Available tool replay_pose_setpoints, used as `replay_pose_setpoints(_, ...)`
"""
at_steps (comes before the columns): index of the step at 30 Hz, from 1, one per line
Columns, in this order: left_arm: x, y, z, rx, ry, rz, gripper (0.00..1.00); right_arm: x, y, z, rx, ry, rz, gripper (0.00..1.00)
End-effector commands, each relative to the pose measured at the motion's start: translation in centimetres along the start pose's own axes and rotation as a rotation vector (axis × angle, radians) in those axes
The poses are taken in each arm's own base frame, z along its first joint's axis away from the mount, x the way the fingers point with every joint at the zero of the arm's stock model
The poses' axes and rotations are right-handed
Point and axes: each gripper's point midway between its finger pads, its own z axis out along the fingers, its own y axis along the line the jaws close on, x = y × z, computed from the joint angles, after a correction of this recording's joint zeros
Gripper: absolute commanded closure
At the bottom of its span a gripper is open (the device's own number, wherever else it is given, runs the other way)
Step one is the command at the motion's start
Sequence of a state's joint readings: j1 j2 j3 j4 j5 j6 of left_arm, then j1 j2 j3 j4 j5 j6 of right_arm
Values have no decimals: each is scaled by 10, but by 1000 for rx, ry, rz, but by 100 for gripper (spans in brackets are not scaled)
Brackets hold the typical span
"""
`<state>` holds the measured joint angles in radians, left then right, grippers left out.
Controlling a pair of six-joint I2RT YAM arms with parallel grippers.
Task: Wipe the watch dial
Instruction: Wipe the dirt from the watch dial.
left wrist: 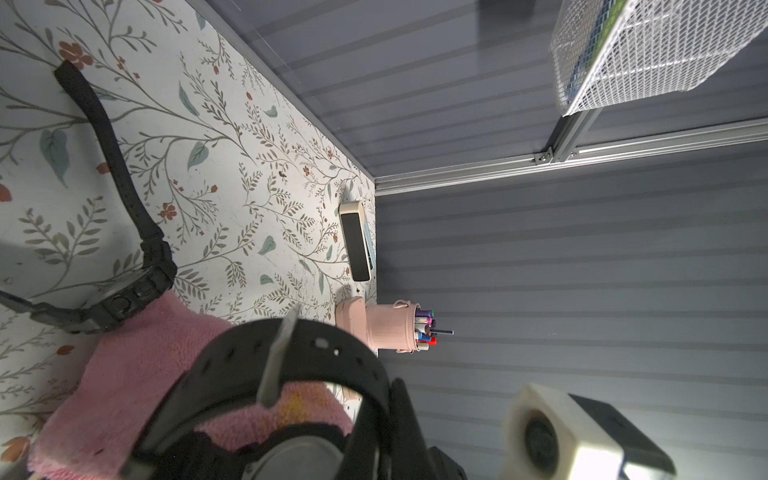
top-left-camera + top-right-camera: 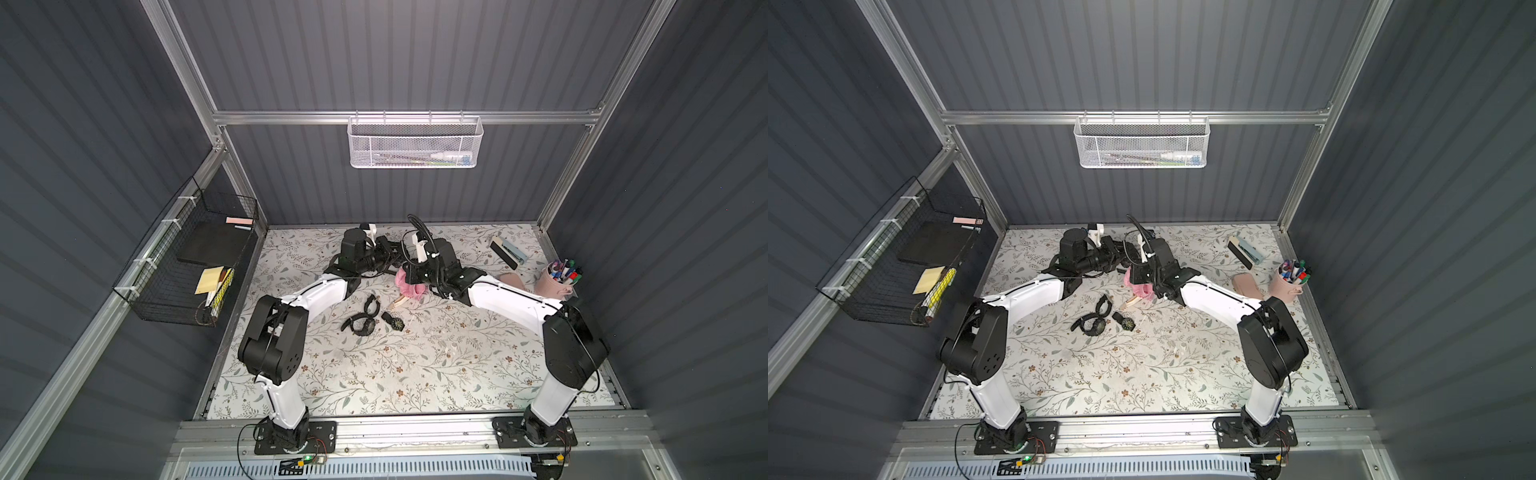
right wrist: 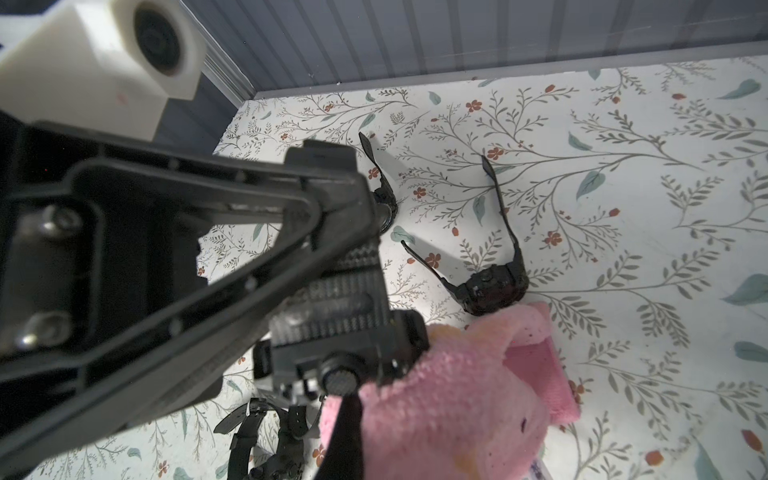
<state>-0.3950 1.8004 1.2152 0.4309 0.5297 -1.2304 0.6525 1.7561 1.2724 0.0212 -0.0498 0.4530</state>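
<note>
Both grippers meet above the back middle of the table. My left gripper [image 2: 391, 255] [image 2: 1120, 257] is shut on a black watch [image 1: 291, 365] [image 3: 332, 324], gripping it at the strap. The left wrist view shows the watch's looped strap and silvery case back. My right gripper [image 2: 409, 277] [image 2: 1138, 277] is shut on a pink cloth [image 2: 409, 286] [image 3: 449, 395]. The cloth presses against the far side of the watch [image 1: 145, 374]. It covers the dial, which I cannot see.
At least four other black watches lie on the floral table [image 2: 372, 302] [image 2: 359, 325] [image 2: 395, 322]. At the right stand a pink pen cup [image 2: 559, 276], a pink case [image 2: 513, 278] and a board eraser [image 2: 509, 249]. A white mesh basket [image 2: 413, 143] and a black wire basket [image 2: 187, 266] hang on the walls.
</note>
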Motion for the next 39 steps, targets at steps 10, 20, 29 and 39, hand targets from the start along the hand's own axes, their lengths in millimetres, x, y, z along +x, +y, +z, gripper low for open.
replay_pose_setpoints(10, 16, -5, 6, 29, 67, 19, 100, -32, 64, -8, -234, -60, 4, 100)
replay_pose_setpoints(20, 28, 23, 5, -23, 94, -3, 100, -89, 53, -56, -123, -300, -40, 100)
replay_pose_setpoints(29, 31, 16, 3, -17, 119, 2, 100, -92, -1, -59, 136, -311, -98, 100)
replay_pose_setpoints(39, 30, 1, 7, 3, 157, 7, 100, -70, -44, -68, 254, -257, -111, 100)
